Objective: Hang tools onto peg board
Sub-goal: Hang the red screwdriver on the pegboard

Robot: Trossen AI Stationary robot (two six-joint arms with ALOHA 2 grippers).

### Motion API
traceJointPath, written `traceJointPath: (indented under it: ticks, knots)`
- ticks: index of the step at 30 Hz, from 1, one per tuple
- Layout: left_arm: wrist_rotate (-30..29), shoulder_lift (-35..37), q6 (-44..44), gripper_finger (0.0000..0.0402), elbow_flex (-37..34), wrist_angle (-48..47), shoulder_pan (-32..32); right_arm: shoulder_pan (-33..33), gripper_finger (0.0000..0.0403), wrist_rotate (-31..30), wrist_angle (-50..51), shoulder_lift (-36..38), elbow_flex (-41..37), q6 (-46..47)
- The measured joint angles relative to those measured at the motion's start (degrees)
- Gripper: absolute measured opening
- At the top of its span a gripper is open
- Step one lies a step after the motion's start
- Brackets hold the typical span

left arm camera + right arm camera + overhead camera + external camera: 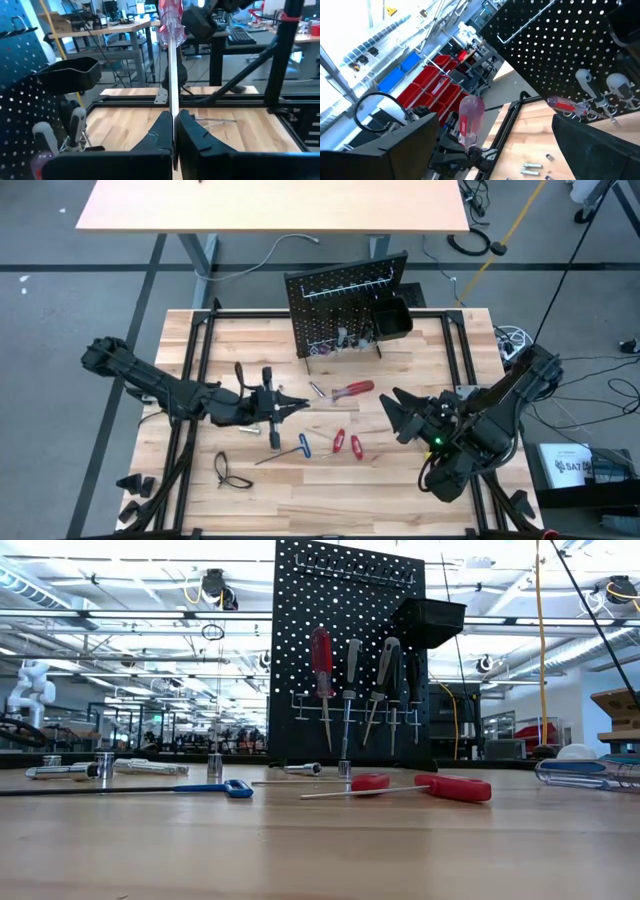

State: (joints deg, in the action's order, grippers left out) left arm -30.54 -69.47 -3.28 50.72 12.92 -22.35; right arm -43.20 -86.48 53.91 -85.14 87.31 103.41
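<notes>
Two arms are sitting over the worktop [400,480] right now. Nearest in the low view, the front strip of wood is lying bare, then a blue T-handle key [236,788] and two red T-handle keys [455,786] are lying flat; a few small silver bits [214,764] are standing further back, too small to read well. From overhead, a pair of safety glasses [232,471] is resting near the front left edge.

The left tool [174,131] is clamping tight on the metal shaft of a clear-red-handled screwdriver [170,20]; its handle top is getting cut off by the left wrist picture's edge, and its tip is hiding between the fingers. The right tool [397,414] is hanging with its fingers spread wide, holding nothing, near the right side rail.

Furthest back, the peg board [340,305] is standing near the far edge, already carrying several tools, with open wood in front of it. Its black bin [393,318] is partly hiding the holes behind.
</notes>
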Motion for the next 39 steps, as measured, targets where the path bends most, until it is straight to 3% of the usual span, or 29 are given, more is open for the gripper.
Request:
traceJointPath:
  ticks: [6,16,20,23,32,39]
  knots:
    - [0.35,-0.07,0.01,0.0005,0.00,0.06,1.52,2.37,0.0380,1.69,-7.85,-0.02,0.00,-9.85]
    - [2.09,-0.07,-0.01,0.0005,0.00,0.06,2.52,8.57,0.0380,10.50,-27.43,-0.03,0.02,-35.01]
    - [2.19,-0.07,-0.04,0.0005,0.00,0.06,2.47,11.68,0.0377,16.81,-32.03,-0.37,0.06,-40.59]
    - [2.22,-0.07,-0.04,0.0005,0.00,0.03,2.47,12.78,0.0366,17.79,-33.88,-1.04,0.04,-43.05]
    - [1.83,-0.07,-0.08,0.0005,0.00,0.14,2.45,13.29,0.0265,19.20,-34.00,-1.01,0.04,-43.29]
    - [1.57,-0.04,-0.08,0.0013,0.00,0.14,2.47,14.10,0.0143,19.15,-33.87,-1.01,0.04,-44.70]
